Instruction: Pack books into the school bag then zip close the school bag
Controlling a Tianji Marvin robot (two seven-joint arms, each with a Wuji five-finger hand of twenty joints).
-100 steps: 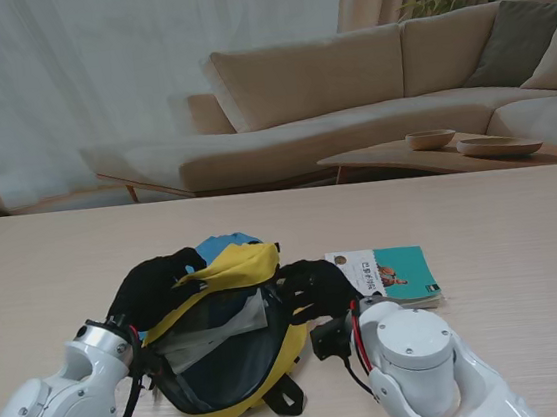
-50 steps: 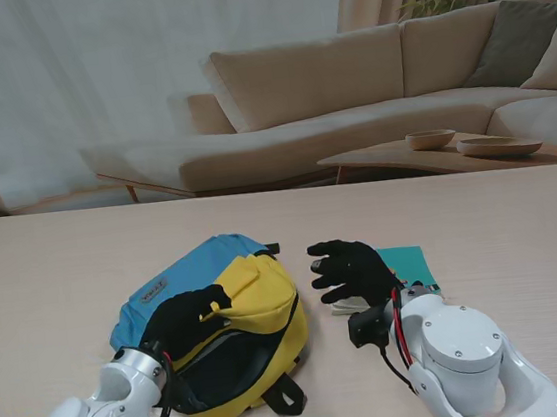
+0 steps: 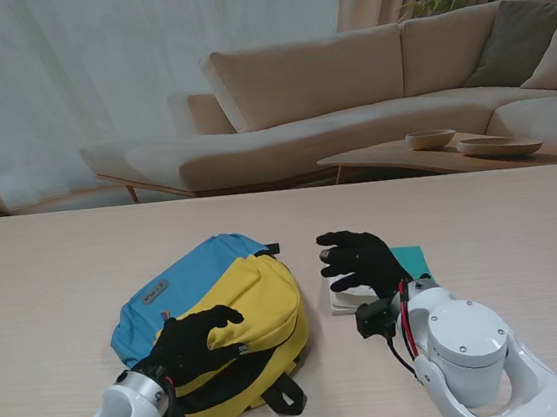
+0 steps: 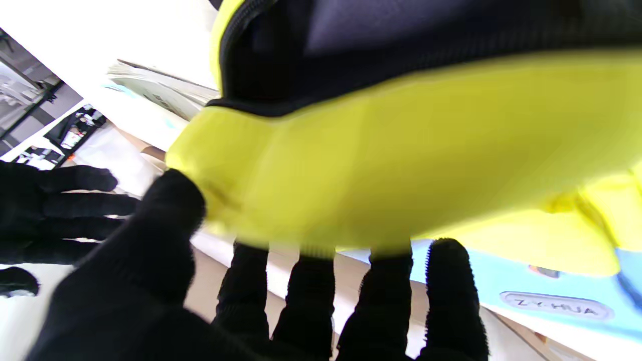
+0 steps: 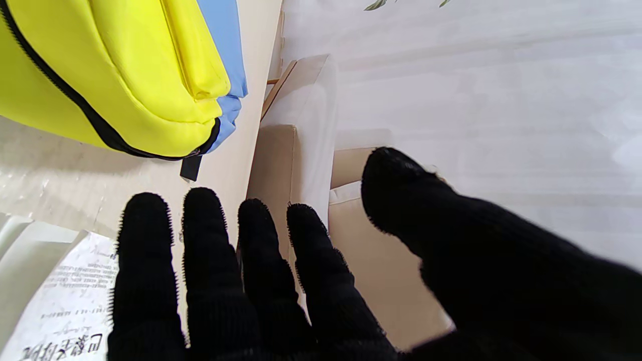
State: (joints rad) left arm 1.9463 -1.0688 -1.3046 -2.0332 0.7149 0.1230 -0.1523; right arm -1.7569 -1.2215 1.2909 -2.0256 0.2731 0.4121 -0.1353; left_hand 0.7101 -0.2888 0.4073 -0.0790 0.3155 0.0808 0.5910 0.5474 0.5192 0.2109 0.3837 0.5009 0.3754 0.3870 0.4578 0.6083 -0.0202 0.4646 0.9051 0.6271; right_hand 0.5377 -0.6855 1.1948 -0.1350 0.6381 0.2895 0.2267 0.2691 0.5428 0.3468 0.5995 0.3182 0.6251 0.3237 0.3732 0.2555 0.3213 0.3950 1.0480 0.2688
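While the school bag [image 3: 226,320] lies mid-table, unzipped along its near side, we go for the book [image 3: 411,266] at its right.
Our right hand [image 3: 363,261], fingers spread and empty, hovers over it; our left hand [image 3: 195,341] rests loosely curled on the yellow flap, and should lift it wide first.

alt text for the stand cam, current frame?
A yellow and blue school bag lies on a pale wooden table, the robot's black-gloved left hand on its near edge. The open right hand hovers over a book beside it.
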